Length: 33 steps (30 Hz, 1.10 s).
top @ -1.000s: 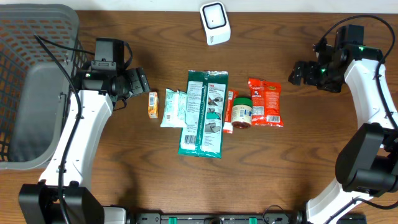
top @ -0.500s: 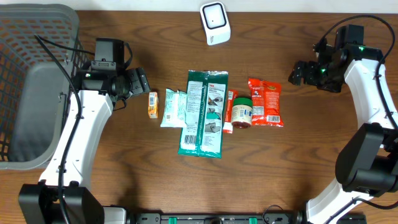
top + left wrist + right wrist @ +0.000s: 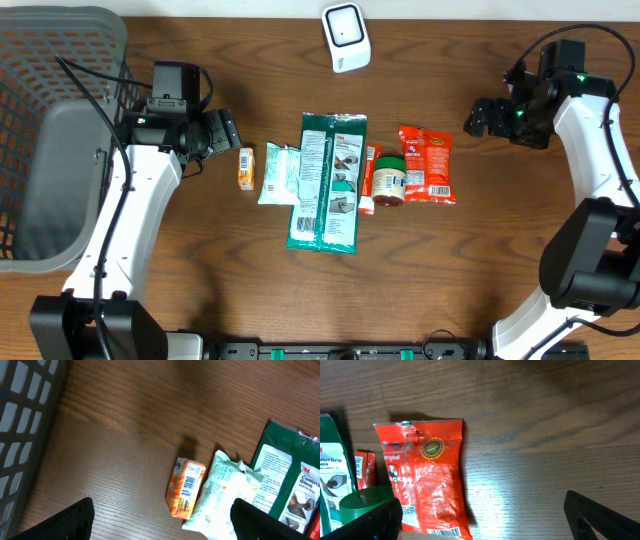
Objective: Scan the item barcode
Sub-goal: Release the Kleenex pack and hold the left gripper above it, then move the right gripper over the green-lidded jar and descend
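Several items lie in a row mid-table: a small orange box (image 3: 245, 168) (image 3: 186, 487) with its barcode face up, a pale packet (image 3: 278, 173) (image 3: 222, 491), a green glove pack (image 3: 327, 182), a green-lidded jar (image 3: 389, 181) and a red snack bag (image 3: 427, 164) (image 3: 422, 470). A white barcode scanner (image 3: 346, 37) stands at the far edge. My left gripper (image 3: 228, 131) (image 3: 162, 510) hovers open just left of the orange box, holding nothing. At the right, my right gripper (image 3: 472, 118) (image 3: 482, 510) is open and empty, apart from the red bag.
A grey mesh basket (image 3: 50, 130) (image 3: 20, 420) fills the table's left end, close behind my left arm. A thin red pack (image 3: 367, 178) lies between the glove pack and the jar. Bare wood stretches in front of the items.
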Each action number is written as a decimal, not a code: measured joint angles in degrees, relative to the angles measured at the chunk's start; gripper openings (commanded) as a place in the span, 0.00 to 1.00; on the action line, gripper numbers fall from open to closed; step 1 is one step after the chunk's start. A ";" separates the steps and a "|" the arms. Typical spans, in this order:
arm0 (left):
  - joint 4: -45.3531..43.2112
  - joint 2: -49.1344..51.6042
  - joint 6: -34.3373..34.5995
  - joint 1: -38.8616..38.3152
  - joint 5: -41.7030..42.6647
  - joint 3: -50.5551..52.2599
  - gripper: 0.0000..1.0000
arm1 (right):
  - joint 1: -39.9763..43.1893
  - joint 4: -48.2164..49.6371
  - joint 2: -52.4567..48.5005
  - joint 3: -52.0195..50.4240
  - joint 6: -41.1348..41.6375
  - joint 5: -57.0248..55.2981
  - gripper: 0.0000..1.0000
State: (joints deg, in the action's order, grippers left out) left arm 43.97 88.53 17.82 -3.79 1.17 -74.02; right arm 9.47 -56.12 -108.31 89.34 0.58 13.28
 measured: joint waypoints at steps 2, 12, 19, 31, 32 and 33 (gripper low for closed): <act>0.00 0.00 -0.02 0.00 0.00 0.00 0.87 | 0.00 0.00 0.00 0.00 0.00 0.00 0.99; 0.09 0.00 -0.02 0.00 0.00 0.00 0.87 | 0.00 3.34 0.00 0.00 0.02 0.22 0.99; 0.15 0.00 -0.02 0.00 0.00 0.00 0.87 | 0.00 4.92 0.00 0.00 -1.36 7.50 0.99; 0.15 0.00 -0.02 0.00 0.00 0.00 0.87 | -0.02 9.29 9.73 -0.15 -1.33 33.29 0.71; 0.17 0.00 -0.02 0.00 0.00 0.00 0.87 | -0.13 9.31 11.17 -0.15 -0.59 34.51 0.69; 0.17 0.00 -0.02 0.00 0.00 0.00 0.87 | -0.44 8.83 12.85 -0.15 0.42 35.26 0.69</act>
State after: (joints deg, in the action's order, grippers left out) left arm 44.14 88.53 17.80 -3.79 1.17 -74.02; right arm 9.04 -47.29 -95.46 89.19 0.99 48.53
